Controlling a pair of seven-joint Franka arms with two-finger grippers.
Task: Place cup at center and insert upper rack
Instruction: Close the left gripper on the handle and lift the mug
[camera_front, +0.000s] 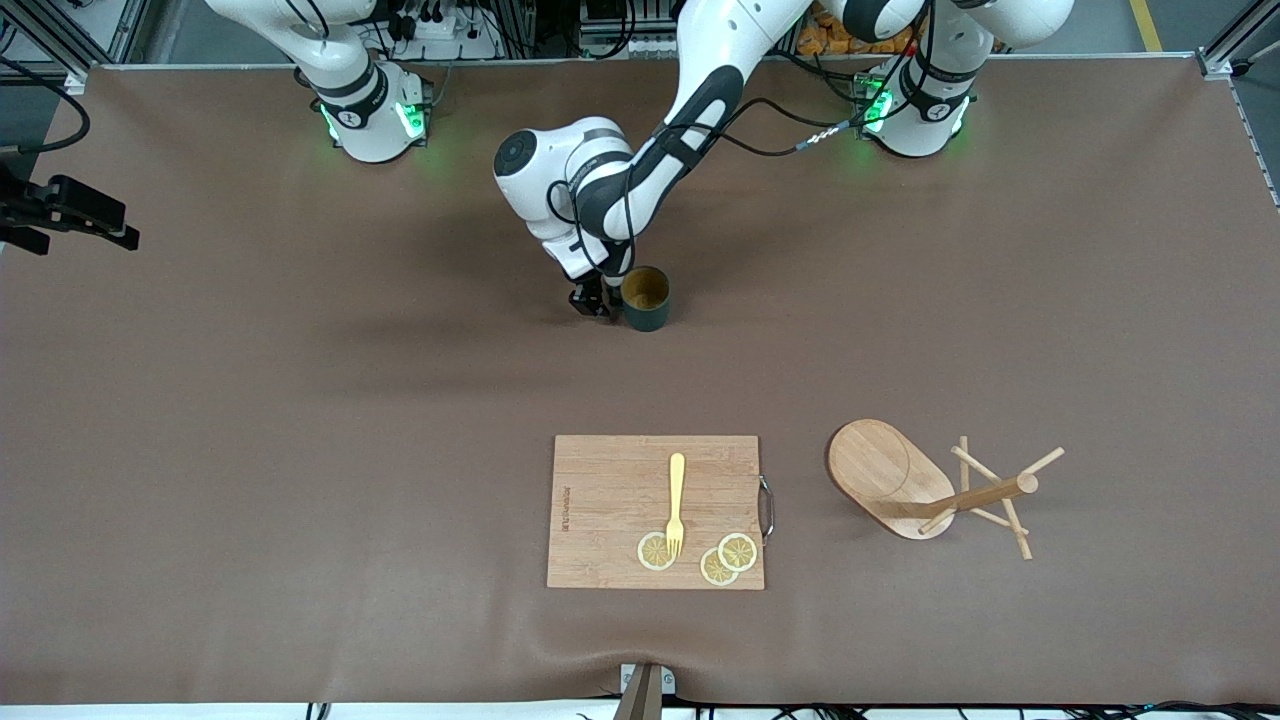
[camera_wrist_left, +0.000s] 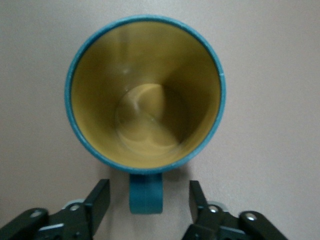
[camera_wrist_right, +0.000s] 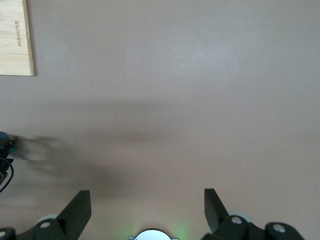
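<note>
Nearest the front camera, a bamboo cutting board (camera_front: 655, 511) is lying flat on the brown table (camera_front: 300, 450), carrying a yellow fork (camera_front: 676, 503) and three lemon slices (camera_front: 700, 555) at its near edge. Beside the board, toward the left arm's end of the table, the upper rack (camera_front: 925, 485) is lying tipped on its side, its oval base facing up at an angle and its post and pegs pointing away from the board. Nothing is standing between these and the cup.

Farther from the camera, near the table's middle, the cup (camera_front: 646, 297) is standing upright with its tan inside showing. The left gripper (camera_front: 592, 301) is sitting low just beside it, on the side toward the right arm's end. In the left wrist view, the cup's handle (camera_wrist_left: 145, 193) is sitting between the two fingers (camera_wrist_left: 98, 200), which are partly open with a gap on either side of the handle, not touching it.

The right gripper (camera_wrist_right: 147, 207) is waiting high over bare table, its fingers spread wide and holding nothing.
</note>
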